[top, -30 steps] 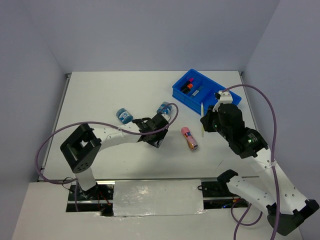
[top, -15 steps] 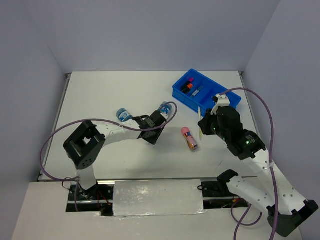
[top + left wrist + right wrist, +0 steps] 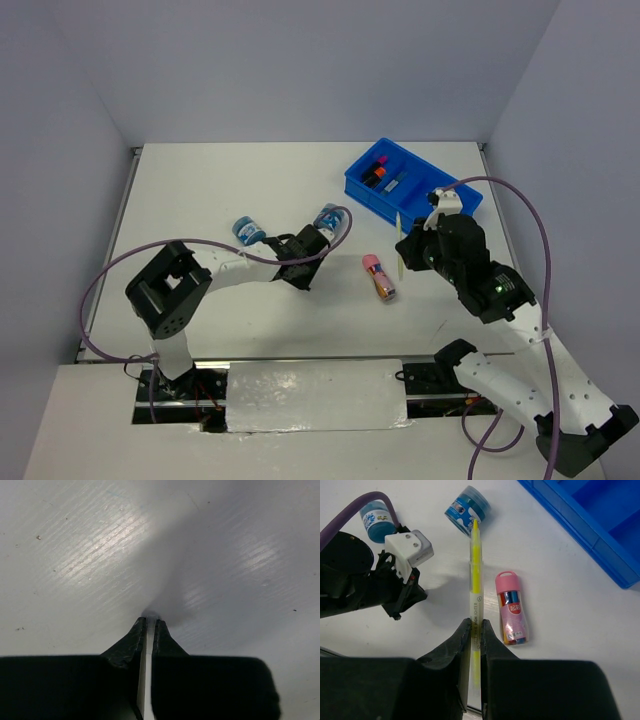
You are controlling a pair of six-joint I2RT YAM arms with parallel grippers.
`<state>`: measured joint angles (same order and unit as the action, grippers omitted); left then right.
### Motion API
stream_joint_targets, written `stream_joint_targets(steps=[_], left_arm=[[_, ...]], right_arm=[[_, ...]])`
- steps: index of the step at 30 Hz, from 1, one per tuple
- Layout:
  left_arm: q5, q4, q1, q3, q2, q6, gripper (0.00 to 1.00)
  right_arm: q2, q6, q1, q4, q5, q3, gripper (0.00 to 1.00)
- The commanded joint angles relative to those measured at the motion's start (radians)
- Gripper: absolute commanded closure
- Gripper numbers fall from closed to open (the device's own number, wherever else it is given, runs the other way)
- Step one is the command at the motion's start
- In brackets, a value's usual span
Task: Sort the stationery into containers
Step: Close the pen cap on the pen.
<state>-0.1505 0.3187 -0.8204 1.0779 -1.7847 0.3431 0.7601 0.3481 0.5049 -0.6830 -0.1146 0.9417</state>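
My right gripper [image 3: 475, 625] is shut on a thin yellow highlighter pen [image 3: 475, 575], which sticks out forward above the table, its tip toward a round blue tub [image 3: 468, 510]. The pen [image 3: 400, 248] hangs short of the blue divided tray [image 3: 455, 195]. A pink-capped cylinder of pens [image 3: 512, 607] lies just right of it. My left gripper [image 3: 150, 622] is low over the bare table, jaws almost together with nothing between their tips. It [image 3: 302, 282] sits below the two blue tubs [image 3: 247, 231] [image 3: 328, 217].
The tray holds highlighters with orange and pink caps [image 3: 375, 170] in its far compartments. The left arm's wrist and purple cable [image 3: 370, 502] lie close to the held pen's left side. Grey walls ring the table.
The left jaws have closed from wide apart to nearly together, and that gripper has shifted slightly left. The right gripper, still holding the pen, has moved a little away from the tray.
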Motion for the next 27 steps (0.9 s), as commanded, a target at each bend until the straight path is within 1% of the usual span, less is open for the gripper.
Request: stream_joint_targets(steps=[1,3,6,10,12,14,15,16,17,18,19,20,21,22,23,24,25,26,27], left_arm=[[0.042,-0.004,-0.005,-0.041,-0.053,0.002,0.93],[0.042,0.008,-0.011,-0.035,-0.055,0.013,1.0],[0.02,0.057,-0.02,-0.009,-0.032,0.02,1.0],[-0.041,0.151,-0.025,0.065,0.053,0.046,1.0],[-0.07,0.187,-0.022,0.115,0.093,0.091,1.0],[-0.057,0.177,-0.008,0.151,0.165,0.155,1.0],[-0.028,0.163,0.001,0.155,0.224,0.189,1.0],[-0.011,0.139,0.01,0.152,0.26,0.224,1.0],[0.002,0.111,0.038,0.13,0.295,0.326,1.0],[0.003,0.042,0.055,0.107,0.339,0.397,1.0],[0.012,-0.011,0.075,0.067,0.432,0.46,1.0],[0.07,-0.071,0.12,-0.026,0.477,0.593,1.0],[0.098,-0.192,0.144,-0.077,0.57,0.664,1.0],[0.141,-0.254,0.182,-0.173,0.611,0.721,1.0],[0.172,-0.307,0.205,-0.214,0.643,0.814,1.0],[0.19,-0.364,0.219,-0.243,0.695,0.859,1.0],[0.212,-0.456,0.237,-0.271,0.718,0.89,1.0],[0.267,-0.525,0.262,-0.327,0.737,0.934,1.0],[0.288,-0.591,0.271,-0.354,0.77,0.956,1.0]], right_arm=[[-0.019,-0.001,-0.003,0.046,0.024,0.012,1.0],[-0.021,-0.004,-0.002,0.057,0.058,0.003,1.0],[-0.03,-0.001,-0.003,0.069,0.087,-0.003,1.0],[-0.047,0.003,-0.003,0.077,0.101,0.0,1.0],[-0.061,0.005,-0.002,0.133,0.177,-0.026,1.0],[-0.087,0.011,-0.002,0.186,0.266,-0.078,1.0],[-0.102,0.026,0.0,0.245,0.297,-0.098,1.0],[-0.111,0.035,0.0,0.282,0.331,-0.122,1.0],[-0.12,0.051,0.001,0.322,0.358,-0.176,1.0],[-0.133,0.11,0.0,0.359,0.386,-0.205,1.0],[-0.151,0.139,0.003,0.446,0.404,-0.236,1.0],[-0.157,0.196,0.003,0.488,0.424,-0.289,1.0],[-0.171,0.224,0.007,0.555,0.443,-0.314,1.0],[-0.179,0.247,0.023,0.592,0.449,-0.358,1.0],[-0.183,0.268,0.033,0.626,0.457,-0.374,1.0],[-0.182,0.3,0.047,0.673,0.461,-0.388,1.0],[-0.174,0.311,0.059,0.683,0.489,-0.397,1.0],[-0.162,0.322,0.095,0.729,0.512,-0.412,1.0],[-0.135,0.345,0.116,0.788,0.53,-0.419,1.0]])
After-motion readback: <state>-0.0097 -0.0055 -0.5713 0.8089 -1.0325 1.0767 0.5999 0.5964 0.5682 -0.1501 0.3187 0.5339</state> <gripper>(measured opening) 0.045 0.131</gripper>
